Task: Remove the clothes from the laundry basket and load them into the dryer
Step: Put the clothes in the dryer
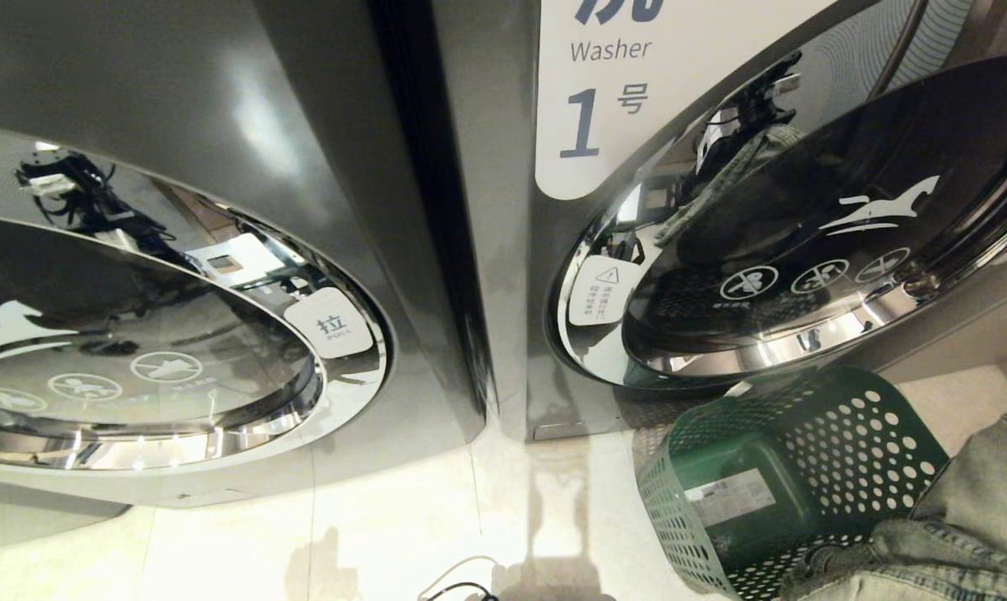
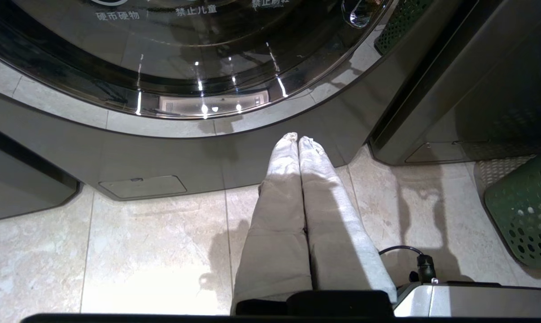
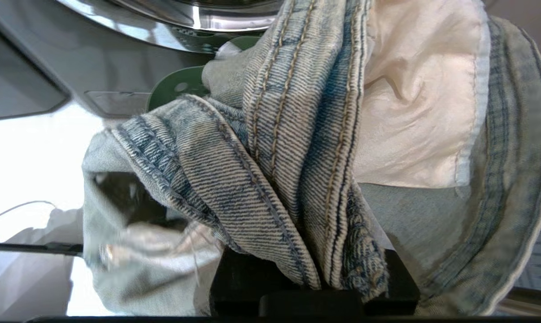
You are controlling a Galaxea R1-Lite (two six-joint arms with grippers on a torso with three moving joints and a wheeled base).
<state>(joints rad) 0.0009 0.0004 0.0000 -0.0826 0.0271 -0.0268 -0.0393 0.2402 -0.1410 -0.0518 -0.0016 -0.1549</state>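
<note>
Light blue jeans (image 3: 288,134) fill the right wrist view, with a pale pocket lining turned out. My right gripper is shut on the jeans; denim covers its fingers and only its black base (image 3: 252,282) shows. In the head view the jeans (image 1: 954,517) bunch at the lower right, beside the green perforated laundry basket (image 1: 787,467) on the floor. Above the basket, the right-hand machine, labelled Washer 1 (image 1: 604,92), has its round glass door (image 1: 837,242) shut. My left gripper (image 2: 297,139) is shut and empty, parked low over the floor tiles.
A second machine (image 1: 178,334) with its door shut stands on the left, marked by a white pull tab (image 1: 331,324). Pale floor tiles (image 1: 387,526) run in front of both machines. A black cable (image 1: 462,588) lies near the bottom edge. The basket's side (image 2: 526,211) shows beside my left arm.
</note>
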